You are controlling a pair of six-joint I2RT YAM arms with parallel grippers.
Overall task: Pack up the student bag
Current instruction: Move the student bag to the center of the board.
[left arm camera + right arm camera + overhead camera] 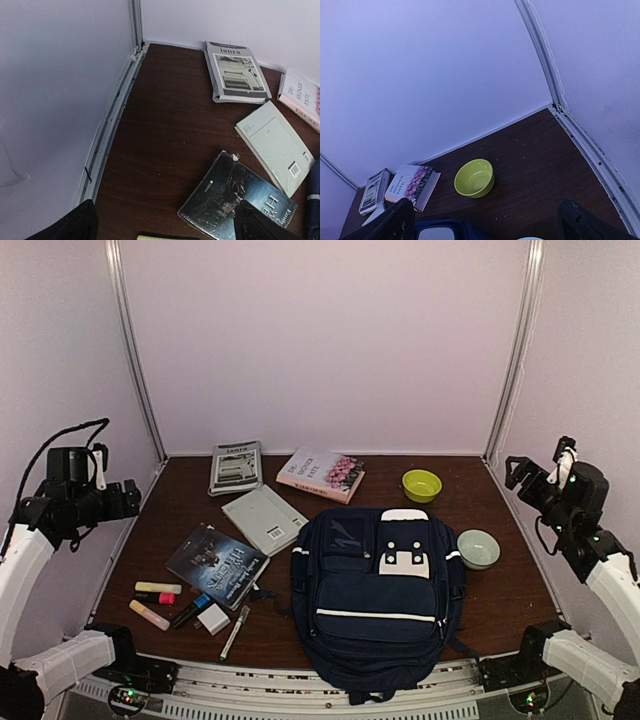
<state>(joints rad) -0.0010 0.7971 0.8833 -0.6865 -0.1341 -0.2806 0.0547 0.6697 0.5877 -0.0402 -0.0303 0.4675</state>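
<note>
The large navy-blue fabric student bag (380, 600) with white trim lies flat, front up, at the near table edge. It sits low down between the two grippers and well apart from both. Its compartments look closed, though the zips are too small to tell.

Nothing appears packed, so the task seems to be at its very start. The likely next move is to bring the right arm down to the pale green bowl beside the bag to grasp it.

The left gripper (128, 498) is raised high at the left wall with its jaws spread wide and empty. Below and ahead of it lie a glossy dark paperback (237, 202), a pale grey-green book (276, 145) and a grey magazine (236, 72).

The right gripper (518, 472) is raised high by the right wall, also wide and holding nothing. A lime-green plastic bowl (474, 178) sits below it.
</note>
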